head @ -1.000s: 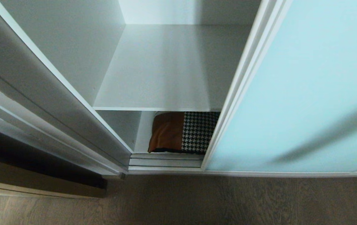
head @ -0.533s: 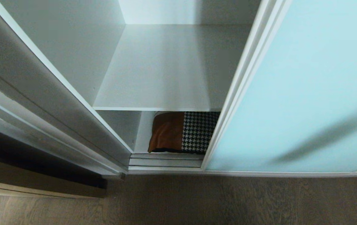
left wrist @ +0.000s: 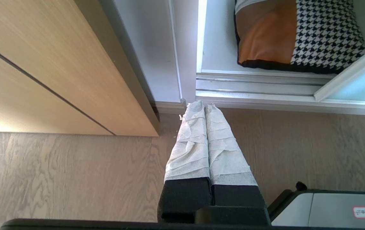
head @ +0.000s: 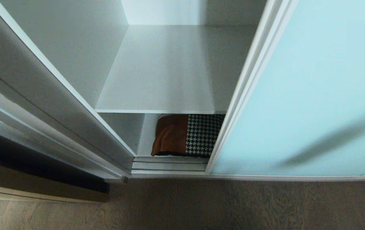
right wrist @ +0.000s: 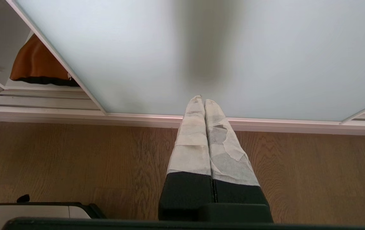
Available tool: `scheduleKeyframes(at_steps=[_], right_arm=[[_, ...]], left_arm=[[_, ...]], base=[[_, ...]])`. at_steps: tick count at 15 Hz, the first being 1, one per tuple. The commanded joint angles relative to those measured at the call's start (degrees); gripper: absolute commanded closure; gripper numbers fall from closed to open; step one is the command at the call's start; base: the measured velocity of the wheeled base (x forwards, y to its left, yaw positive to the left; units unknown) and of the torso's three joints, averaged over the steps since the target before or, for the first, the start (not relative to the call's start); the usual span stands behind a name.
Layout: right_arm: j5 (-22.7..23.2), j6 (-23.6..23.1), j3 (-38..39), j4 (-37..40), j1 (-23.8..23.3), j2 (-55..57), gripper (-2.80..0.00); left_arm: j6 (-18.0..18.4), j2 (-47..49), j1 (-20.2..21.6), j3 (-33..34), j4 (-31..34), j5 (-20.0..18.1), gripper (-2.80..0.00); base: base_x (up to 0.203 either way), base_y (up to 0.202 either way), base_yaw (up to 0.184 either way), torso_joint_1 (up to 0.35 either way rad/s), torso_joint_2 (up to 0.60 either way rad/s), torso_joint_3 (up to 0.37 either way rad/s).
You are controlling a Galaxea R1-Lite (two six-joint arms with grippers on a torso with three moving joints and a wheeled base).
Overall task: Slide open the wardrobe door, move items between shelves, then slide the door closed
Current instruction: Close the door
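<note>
Right pincer lowered; houndstooth-and-tan pillow (head: 187, 135) lies unchanged.

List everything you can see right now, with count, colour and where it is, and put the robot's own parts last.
sliding wardrobe door: one, frosted pale aqua with a silver-white frame, on the right, slid partly open.
shelf: one, plain white, bare, spanning the open gap of the wardrobe.
pillow: one, tan-brown, black-and-white houndstooth and dark edging, on the wardrobe bottom under the shelf, partly behind the door.
door tracks: silver-grey, along the wardrobe's front sill.
wooden cabinet: one, light wood, left of the wardrobe.
floor: grey-brown wood grain, in front.
left pincer: one, white-wrapped fingers, shut, empty, over the floor near the sill.
right pincer: one, white-wrapped, shut, empty, before the door.
</note>
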Motion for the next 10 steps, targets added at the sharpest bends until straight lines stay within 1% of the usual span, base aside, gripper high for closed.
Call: scheduleKeyframes(at_steps=[1, 3, 4, 10], right_arm=[[0.09, -0.04, 0.07, 0.20, 0.01, 0.05, 0.00], [0.09, 0.05, 0.07, 0.46, 0.01, 0.05, 0.00], [0.17, 0.05, 0.07, 0.46, 0.01, 0.05, 0.00], [0.35, 0.22, 0.07, 0.55, 0.01, 0.05, 0.00]], left_arm=[[-0.05, -0.01, 0.02, -0.02, 0.01, 0.00, 0.00], [-0.14, -0.01, 0.02, -0.01, -0.08, 0.00, 0.00], [-0.06, -0.01, 0.02, 0.16, -0.75, 0.06, 0.00], [-0.22, -0.01, 0.02, 0.34, -1.31, 0.00, 0.00]], base=[[0.000, 0.000, 0.000, 0.000, 0.00, 0.000], [-0.026, 0.000, 0.002, 0.002, 0.00, 0.003], [-0.148, 0.000, 0.000, 0.012, 0.00, 0.001], [-0.194, 0.000, 0.000, 0.001, 0.00, 0.001]])
